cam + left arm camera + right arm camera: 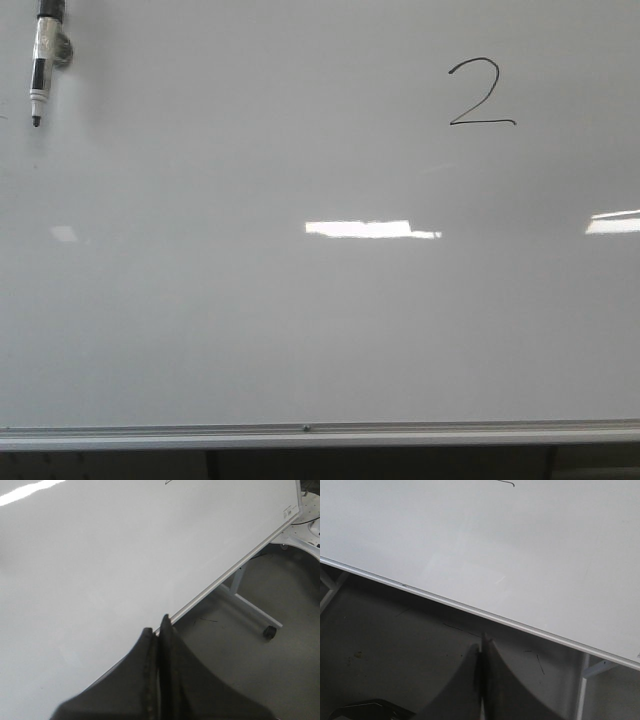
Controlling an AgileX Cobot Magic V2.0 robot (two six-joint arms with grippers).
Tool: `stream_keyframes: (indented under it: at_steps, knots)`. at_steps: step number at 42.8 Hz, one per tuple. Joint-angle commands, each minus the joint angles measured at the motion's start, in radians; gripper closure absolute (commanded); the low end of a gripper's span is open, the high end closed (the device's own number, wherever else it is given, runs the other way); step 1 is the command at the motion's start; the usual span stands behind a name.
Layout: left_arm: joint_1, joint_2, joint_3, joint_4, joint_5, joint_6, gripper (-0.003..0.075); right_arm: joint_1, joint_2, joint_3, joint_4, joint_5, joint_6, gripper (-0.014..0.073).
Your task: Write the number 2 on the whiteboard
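The number 2 (481,93) is sitting in thin black line on the whiteboard (300,320), toward the board's upper right as the front view frames it, well above the bottom rail (320,434). Its top is curling over, the stroke is slanting down to the left, and a flat base stroke is running out to the right. Only a sliver of the digit is showing in each wrist view, at the frame's edge: a short dark mark (168,481) from the left wrist, the tail of the base stroke (505,482) from the right.

A black-and-silver marker (42,60) is hanging tip-down against the board near its upper left, well apart from the digit; its upper end is running out of frame, and what is holding it cannot be told.

Bright light reflections (371,229) are lying across the board's middle and at its right edge.

The left gripper (159,630) is hanging just off the rail, near the board's lower edge, its two dark fingers pressed together with nothing between them. The right gripper (483,642) is hanging below the rail, over the grey floor (395,655), fingers likewise pressed closed and empty.

Beneath the board, a white stand leg (250,605) is ending in a black caster (270,632).
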Motion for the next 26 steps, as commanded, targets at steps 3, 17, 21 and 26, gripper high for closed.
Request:
stream_keyframes:
  at_steps: [3, 17, 21, 26]
  knots:
    - [-0.006, 0.001, -0.028, -0.012, -0.079, -0.008, 0.0741, -0.005, 0.009, -0.029, -0.006, -0.055, -0.002, 0.0664]
    - [-0.006, 0.001, -0.026, -0.012, -0.082, -0.008, 0.0741, -0.005, 0.009, -0.029, -0.006, -0.055, -0.002, 0.0664]
    - [0.058, -0.019, -0.014, -0.021, -0.085, -0.008, 0.0741, -0.005, 0.009, -0.029, -0.006, -0.055, -0.002, 0.0664]
    - [0.221, -0.075, 0.054, -0.049, -0.155, -0.008, 0.0741, -0.005, 0.009, -0.029, -0.006, -0.055, -0.002, 0.0664]
